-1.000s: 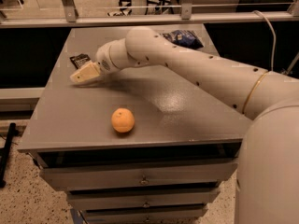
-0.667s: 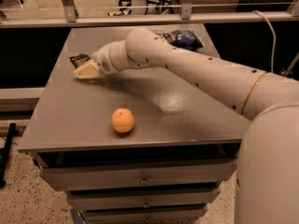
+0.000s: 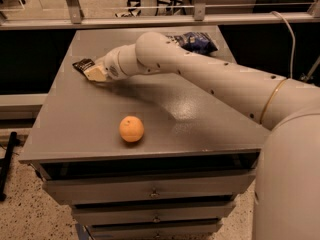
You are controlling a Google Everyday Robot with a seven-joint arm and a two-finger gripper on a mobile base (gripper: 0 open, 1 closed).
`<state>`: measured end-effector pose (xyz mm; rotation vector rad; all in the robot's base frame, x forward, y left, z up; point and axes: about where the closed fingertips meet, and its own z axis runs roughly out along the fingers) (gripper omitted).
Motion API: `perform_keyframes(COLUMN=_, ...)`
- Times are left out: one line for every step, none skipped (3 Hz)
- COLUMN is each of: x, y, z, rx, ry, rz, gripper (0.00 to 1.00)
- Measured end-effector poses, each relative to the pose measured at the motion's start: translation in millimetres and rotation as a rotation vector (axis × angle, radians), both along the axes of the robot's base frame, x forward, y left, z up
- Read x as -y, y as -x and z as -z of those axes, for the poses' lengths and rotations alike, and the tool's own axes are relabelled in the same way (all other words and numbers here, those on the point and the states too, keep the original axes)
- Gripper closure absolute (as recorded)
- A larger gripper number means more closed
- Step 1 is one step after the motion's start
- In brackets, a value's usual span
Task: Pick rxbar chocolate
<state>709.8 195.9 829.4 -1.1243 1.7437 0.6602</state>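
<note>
Gripper (image 3: 94,74), state untellable, touches the flat black rxbar (image 3: 81,64) near the left edge of the smooth grey bench (image 3: 75,126). A round orange (image 3: 131,129) lies near the front edge and a crinkled blue bag (image 3: 197,41) at the far edge.

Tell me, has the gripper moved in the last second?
Yes, slightly. The gripper has edged away from the orange, toward the far-left corner of the table where the rxbar chocolate lies.

The worktop (image 3: 200,129) is grey metal with a dull sheen. The pincer (image 3: 95,74), at its far-left corner by the rxbar chocolate (image 3: 82,64), is matt cream plastic. The bar's black wrapper seems faintly glossy. The arm (image 3: 225,79) is smooth satin white.
</note>
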Motion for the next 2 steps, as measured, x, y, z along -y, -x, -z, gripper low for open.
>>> perform_keyframes(x=7, y=-4, z=-8, rx=0.018, ry=0.007, rz=0.005, gripper=1.0)
perform_keyframes(x=19, y=-9, z=-33, rx=0.066, ry=0.04, rz=-0.015, gripper=1.0)
